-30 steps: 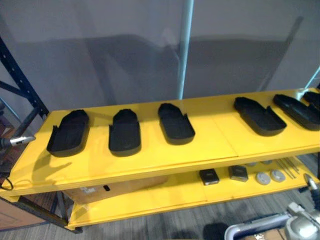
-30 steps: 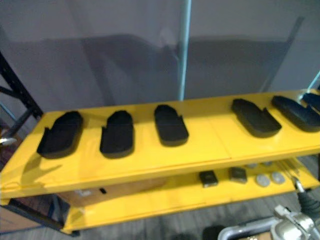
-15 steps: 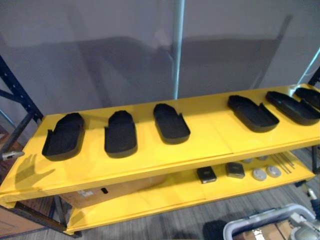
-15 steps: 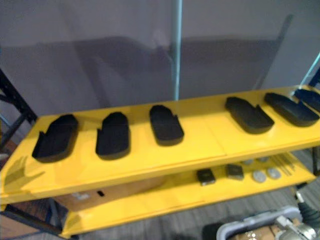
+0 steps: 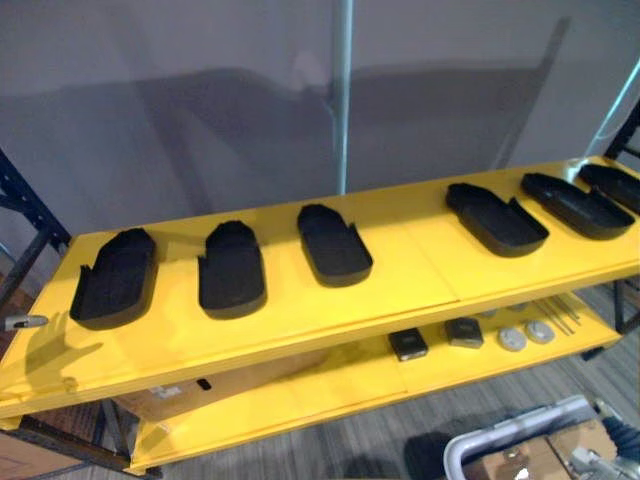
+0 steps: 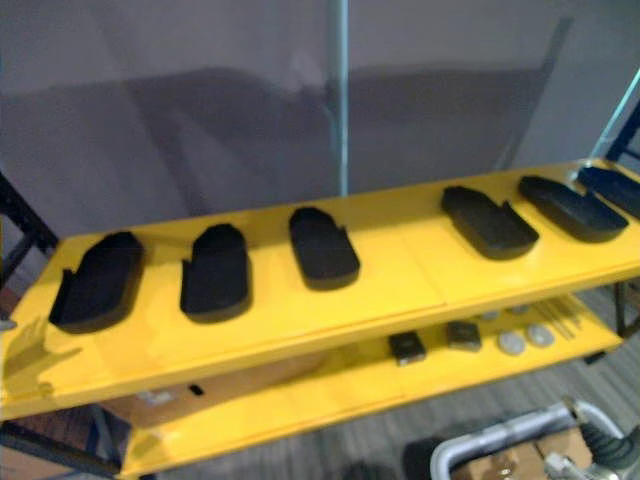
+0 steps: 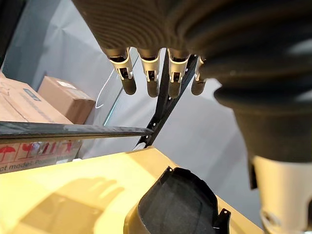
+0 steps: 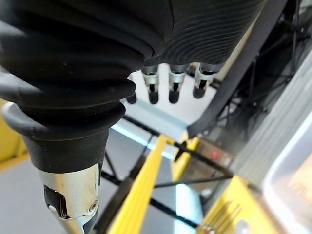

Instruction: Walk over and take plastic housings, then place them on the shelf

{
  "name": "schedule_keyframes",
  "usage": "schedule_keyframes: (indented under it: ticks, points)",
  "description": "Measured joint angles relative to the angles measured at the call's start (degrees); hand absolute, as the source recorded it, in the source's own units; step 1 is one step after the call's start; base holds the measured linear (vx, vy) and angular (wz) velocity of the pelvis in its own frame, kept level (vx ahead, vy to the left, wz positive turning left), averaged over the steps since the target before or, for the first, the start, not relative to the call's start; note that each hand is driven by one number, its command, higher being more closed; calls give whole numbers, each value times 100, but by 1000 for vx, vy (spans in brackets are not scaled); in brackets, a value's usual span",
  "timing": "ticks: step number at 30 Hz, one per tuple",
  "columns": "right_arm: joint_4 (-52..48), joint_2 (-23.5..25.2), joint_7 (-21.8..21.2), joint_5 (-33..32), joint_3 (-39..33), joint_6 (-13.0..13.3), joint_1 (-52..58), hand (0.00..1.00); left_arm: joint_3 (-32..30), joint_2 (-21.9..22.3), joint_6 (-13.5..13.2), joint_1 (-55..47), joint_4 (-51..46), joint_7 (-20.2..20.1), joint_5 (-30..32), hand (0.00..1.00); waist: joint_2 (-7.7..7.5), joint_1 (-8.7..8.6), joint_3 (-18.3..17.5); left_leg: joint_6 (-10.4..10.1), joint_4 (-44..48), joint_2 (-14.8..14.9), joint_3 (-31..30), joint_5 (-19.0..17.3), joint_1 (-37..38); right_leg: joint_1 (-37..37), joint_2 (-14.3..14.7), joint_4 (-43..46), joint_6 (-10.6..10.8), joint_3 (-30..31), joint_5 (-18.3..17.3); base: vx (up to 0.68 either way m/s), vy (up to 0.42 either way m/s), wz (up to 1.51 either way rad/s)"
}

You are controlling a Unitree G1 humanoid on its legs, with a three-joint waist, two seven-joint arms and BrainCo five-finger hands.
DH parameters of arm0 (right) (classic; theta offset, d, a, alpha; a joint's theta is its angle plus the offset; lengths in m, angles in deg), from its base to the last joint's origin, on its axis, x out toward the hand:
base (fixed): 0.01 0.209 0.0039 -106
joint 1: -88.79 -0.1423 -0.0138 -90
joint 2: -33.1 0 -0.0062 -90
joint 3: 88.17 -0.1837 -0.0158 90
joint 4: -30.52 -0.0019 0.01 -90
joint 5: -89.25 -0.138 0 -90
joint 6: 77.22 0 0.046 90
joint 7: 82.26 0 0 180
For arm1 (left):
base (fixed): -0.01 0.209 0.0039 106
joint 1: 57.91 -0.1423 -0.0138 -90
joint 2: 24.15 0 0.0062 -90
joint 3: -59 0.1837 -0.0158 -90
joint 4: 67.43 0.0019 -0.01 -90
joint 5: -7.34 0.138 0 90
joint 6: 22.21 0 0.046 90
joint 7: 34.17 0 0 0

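Six black plastic housings [image 5: 335, 245] lying flat, spaced along yellow shelf [image 5: 420, 285] top tier.

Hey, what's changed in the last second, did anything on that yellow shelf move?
Only the camera has shifted, so the whole scene sits a little differently. Nothing was taken hold of or let go. The six black housings lie where they were on the yellow shelf. The left hand and right hand are open and hold nothing.

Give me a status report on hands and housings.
Left hand open, empty, by leftmost housing. Right hand open, empty. Six housings on top level of yellow shelf. Grey-rimmed bin low right.
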Motion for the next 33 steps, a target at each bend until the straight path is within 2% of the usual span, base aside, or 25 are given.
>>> schedule_keyframes:
  ticks: [4, 8, 16, 22, 26, 33]
  points:
    - [227, -176, -13, -4, -21, 67, -84, 0, 403, -32, 19, 5, 82, -306, -102, 0, 19, -9, 90, 1, 3, -3, -17, 1, -72, -75, 1, 16, 0, 2, 1, 0, 0, 0]
    - [327, -183, -36, -3, -28, 97, -245, 0, 433, -32, 49, 5, 117, -474, -216, 0, 5, -51, 183, 12, 11, -19, -35, 9, -74, -86, -7, 23, 6, 9, 6, 0, 0, 0]
    - [326, -228, -143, -2, -28, 95, -316, 0, 613, -32, 45, 83, 112, -481, -228, 0, 72, -135, 302, 29, 33, -46, -132, 20, -73, -88, -15, 72, 67, 12, 45, 4, -1, 0]
    - [315, -502, -247, -7, -33, 82, -423, 0, 667, 48, 46, 81, 113, -468, -225, 0, 191, -133, 386, 30, 28, -46, -116, 21, -49, -93, -19, -2, 13, 62, 15, -12, 4, -4]
    - [252, -562, -248, -6, -30, 34, -466, 0, 866, 269, 86, 80, 111, -482, -219, 0, 309, -113, 459, 14, 3, -44, -107, 9, 26, -58, -17, -29, 8, 155, 20, -7, -1, -11]
    - [77, -562, -253, -4, -29, -33, -456, 0, 893, 404, 225, 80, 106, -486, -208, 0, 306, -123, 480, -6, 3, -29, -41, -7, 46, -56, -5, -68, 10, 195, 37, 10, 0, -3]
